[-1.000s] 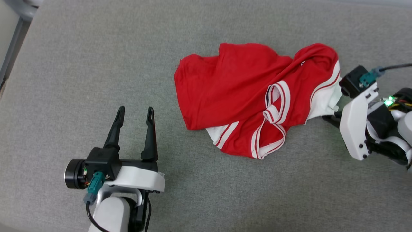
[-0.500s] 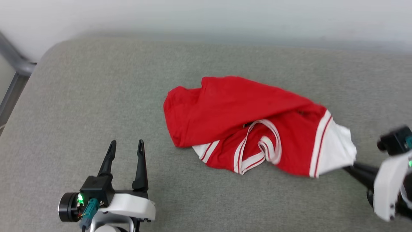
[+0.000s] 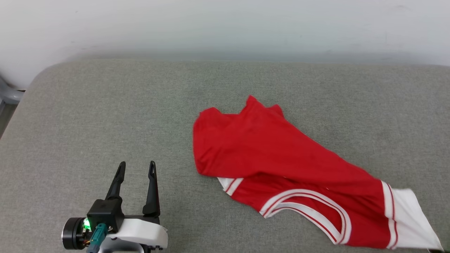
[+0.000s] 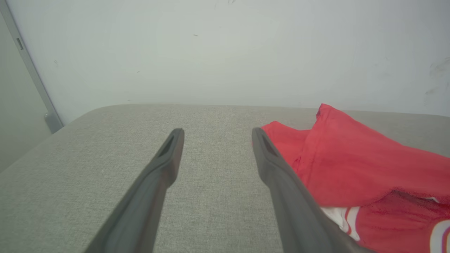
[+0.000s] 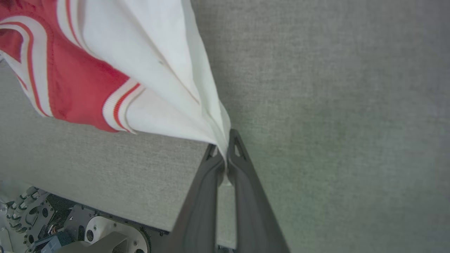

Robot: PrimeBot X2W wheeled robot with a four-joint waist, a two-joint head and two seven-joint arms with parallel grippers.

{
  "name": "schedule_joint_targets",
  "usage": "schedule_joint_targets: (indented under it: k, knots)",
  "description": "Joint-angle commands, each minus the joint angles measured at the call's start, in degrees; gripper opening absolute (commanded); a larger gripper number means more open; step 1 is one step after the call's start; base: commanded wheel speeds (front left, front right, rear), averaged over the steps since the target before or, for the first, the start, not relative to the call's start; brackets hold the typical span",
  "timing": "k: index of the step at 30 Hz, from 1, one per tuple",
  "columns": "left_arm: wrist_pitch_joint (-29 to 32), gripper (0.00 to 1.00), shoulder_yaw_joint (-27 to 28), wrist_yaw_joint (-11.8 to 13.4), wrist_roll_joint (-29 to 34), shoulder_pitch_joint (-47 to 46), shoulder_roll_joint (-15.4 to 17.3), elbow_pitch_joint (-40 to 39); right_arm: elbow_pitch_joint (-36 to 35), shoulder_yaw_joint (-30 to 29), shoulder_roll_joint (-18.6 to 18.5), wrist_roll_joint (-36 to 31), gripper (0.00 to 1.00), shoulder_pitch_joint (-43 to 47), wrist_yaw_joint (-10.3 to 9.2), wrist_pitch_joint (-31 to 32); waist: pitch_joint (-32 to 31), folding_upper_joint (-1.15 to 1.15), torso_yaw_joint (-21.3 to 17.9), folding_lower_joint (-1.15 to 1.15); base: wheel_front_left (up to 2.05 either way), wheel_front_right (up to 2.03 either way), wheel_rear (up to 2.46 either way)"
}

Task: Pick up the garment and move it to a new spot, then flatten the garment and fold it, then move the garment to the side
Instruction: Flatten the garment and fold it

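The garment, a red T-shirt with white sleeves and striped trim, lies stretched across the grey cushion from its middle toward the lower right corner. Its white sleeve is drawn taut into my right gripper, which is shut on the sleeve's edge and holds it lifted off the cushion. My left gripper stands open at the lower left, a short way left of the garment, with nothing between its fingers. In the left wrist view the red cloth lies just right of the right finger.
A pale wall runs behind the cushion's back edge. A grey metal frame stands at the far left. In the right wrist view the cushion's near edge and part of my base lie below the held sleeve.
The head camera has tilted up, bringing the wall into view. My right gripper has pulled the sleeve down and to the right, stretching the bunched garment out long. The left gripper stays open.
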Motion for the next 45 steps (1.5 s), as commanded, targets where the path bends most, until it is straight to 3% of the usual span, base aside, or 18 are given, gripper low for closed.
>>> schedule_joint_targets:
  k: [1, 7, 8, 9, 15, 21, 25, 27, 30, 36, 45]
  knots:
    - [-0.2, 1.0, -0.2, -0.1, 0.1, -0.2, 0.0, 0.2, 2.4, -0.8, 0.8, -0.1, 0.0, 1.9, -0.04, 0.4, 0.1, 0.0, 0.2, 0.01, 0.0, 0.0, 0.0]
    - [-0.2, 1.0, 0.0, -0.2, 0.3, 0.0, -0.1, 0.5, 6.1, -2.9, 4.2, -2.9, 0.0, 2.0, -0.07, -1.5, 0.1, 0.0, 0.4, 0.01, 0.0, 0.0, 0.0]
    - [-0.2, 1.0, 0.1, -0.2, 0.4, 0.1, -0.1, 0.5, 6.0, -3.5, 4.5, -3.8, 0.37, 1.5, -0.07, -2.5, -0.1, 0.0, 0.4, 0.01, 0.0, 0.0, 0.0]
    - [-0.2, 1.0, 0.3, -0.3, 0.4, 0.3, 0.0, 0.6, 5.7, -4.0, 4.5, -5.0, 1.0, 1.0, -0.07, -3.6, -0.2, 0.0, 0.3, 0.01, 0.0, 0.0, 0.0]
    - [-0.2, 1.0, 0.7, -0.3, 0.7, 0.9, 0.0, 0.9, 3.3, -8.4, 5.2, -9.8, 1.0, 0.3, -0.05, -9.3, -1.4, 0.0, 0.1, 0.01, 0.0, 0.0, 0.0]
    - [-0.2, 1.0, 0.8, -0.4, 0.7, 1.4, 0.0, 0.4, -2.5, -18.0, 6.1, -16.3, 1.0, 1.7, -0.06, -14.5, -1.9, 0.0, -0.1, 0.01, 0.0, 0.0, 0.0]
    - [-0.2, 1.0, 1.1, -0.5, 1.0, 1.6, 0.0, 0.2, -8.3, -25.1, 9.1, -23.1, 1.0, 1.6, -0.04, -16.0, -2.0, 0.0, -0.3, 0.01, 0.0, 0.0, 0.0]
    - [-0.2, 1.0, 1.0, -0.7, 1.2, 1.4, 0.0, 0.1, -13.8, -29.1, 12.4, -28.5, 1.0, 0.1, -0.04, -15.2, -1.9, 0.0, -0.2, 0.01, 0.0, 0.0, 0.0]
    - [-0.2, 1.0, 0.6, -0.9, 1.2, 0.7, 0.0, 0.0, -19.6, -30.8, 15.2, -32.8, 1.0, -2.9, -0.04, -13.0, -1.2, 0.0, 0.2, 0.01, 0.0, 0.0, 0.0]
    - [-0.2, 1.0, -0.4, -0.9, 1.3, -1.3, 0.0, -0.6, -26.2, -24.5, 15.3, -36.4, 1.0, -14.3, -0.04, -4.9, 1.8, 0.0, 1.7, 0.01, 0.0, 0.0, 0.0]
    - [-0.2, 1.0, -3.3, -0.3, -0.1, -5.6, 0.0, -1.2, -23.4, 1.0, 8.4, -31.9, 1.0, -37.6, -0.05, 15.6, 8.6, 0.0, 5.3, 0.01, 0.0, 0.0, 0.0]
